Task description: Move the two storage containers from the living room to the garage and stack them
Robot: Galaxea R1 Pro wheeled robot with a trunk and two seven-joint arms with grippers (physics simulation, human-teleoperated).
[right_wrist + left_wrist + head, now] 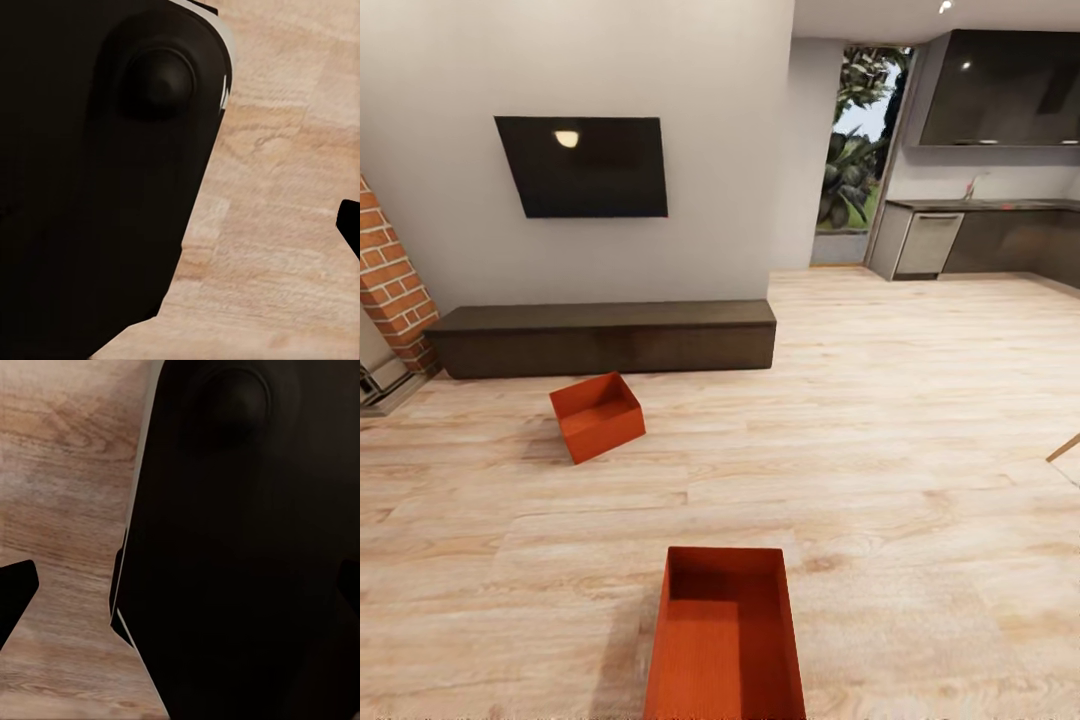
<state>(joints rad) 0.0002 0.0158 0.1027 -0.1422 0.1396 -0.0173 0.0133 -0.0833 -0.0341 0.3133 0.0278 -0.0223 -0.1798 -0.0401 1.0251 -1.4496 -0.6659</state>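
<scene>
Sitting apart on the wood floor (920, 400): two storage containers (725, 640) (598, 415).

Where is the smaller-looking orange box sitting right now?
In the head view, the farther storage container sits on the light wood floor, left of centre, just in front of the low dark TV bench and beyond the nearer container.

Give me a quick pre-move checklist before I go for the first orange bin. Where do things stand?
1. Near container straight ahead on the wood floor, open side up: ok.
2. Far container in sight, in front of the TV bench, turned at an angle: ok, but harder to grasp.
3. Both containers empty: ok.
4. Floor between the two bins free of obstacles: ok.
5. Jaws of either arm open or shut: cannot tell; dark robot parts block the wrist views.
6. Garage route visible: not ok.
</scene>
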